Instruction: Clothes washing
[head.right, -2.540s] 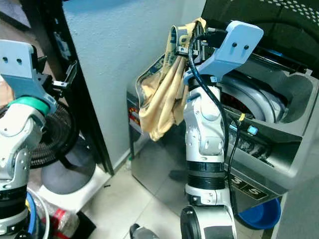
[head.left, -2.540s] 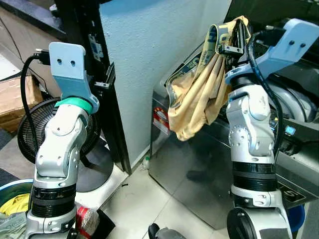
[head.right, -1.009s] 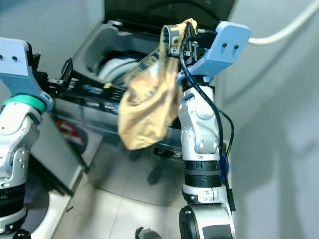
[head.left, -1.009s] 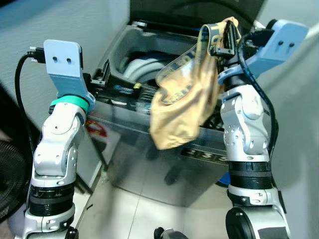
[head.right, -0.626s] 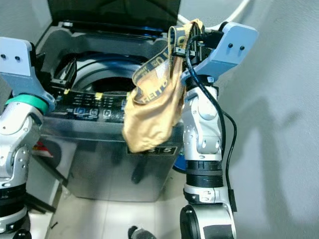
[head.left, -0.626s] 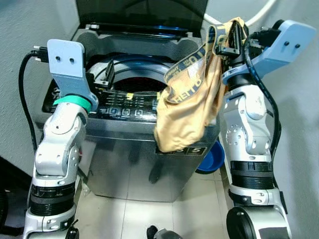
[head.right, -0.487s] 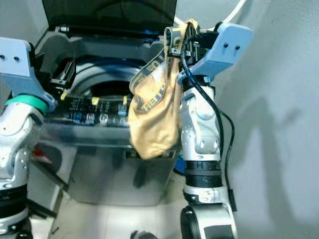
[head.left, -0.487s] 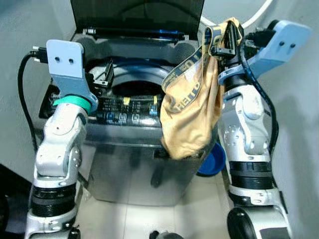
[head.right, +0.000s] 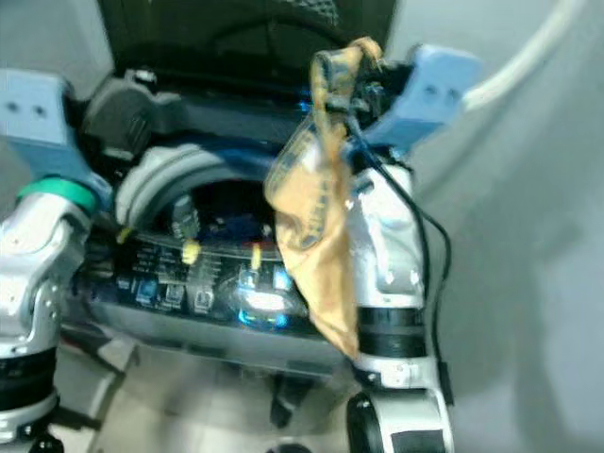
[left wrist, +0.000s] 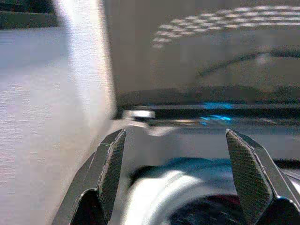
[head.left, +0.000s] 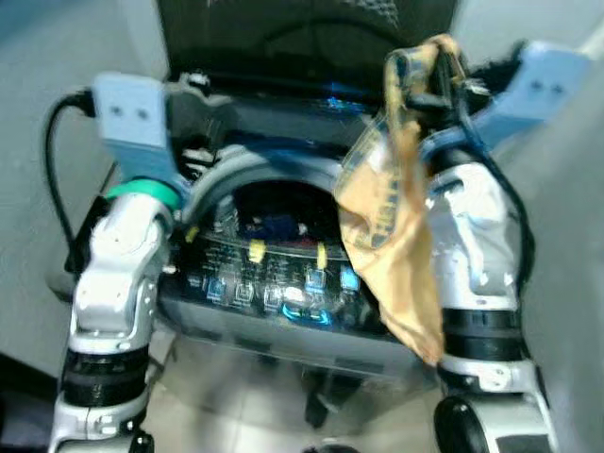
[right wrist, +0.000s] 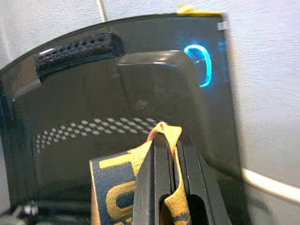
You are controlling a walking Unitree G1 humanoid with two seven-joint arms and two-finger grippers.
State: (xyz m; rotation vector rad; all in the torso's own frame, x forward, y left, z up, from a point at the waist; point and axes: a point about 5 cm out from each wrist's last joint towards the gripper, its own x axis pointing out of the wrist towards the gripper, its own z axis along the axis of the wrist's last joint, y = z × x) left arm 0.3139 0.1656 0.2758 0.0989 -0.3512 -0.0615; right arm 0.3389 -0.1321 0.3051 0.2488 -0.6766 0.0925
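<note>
Above the washing machine's (head.left: 283, 330) right front edge, the right gripper (head.left: 436, 71) pinches the yellow shorts (head.left: 396, 245), which hang beside the open drum (head.left: 274, 212). The robot has stepped closer than a moment ago, so dropping them in looks near. The left gripper (left wrist: 173, 173) stands wide, empty.

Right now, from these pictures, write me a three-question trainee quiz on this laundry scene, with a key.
1. True or false: the washing machine lid is closed.
2. Which gripper holds the yellow garment? A) left B) right C) both
3. Fill in: the left gripper has its fingers ____ and holds nothing.

Key:
1. False. The lid stands up behind the drum opening.
2. B. The right gripper is shut on the garment's waistband, and the cloth hangs down beside the drum opening.
3. Open.
</note>
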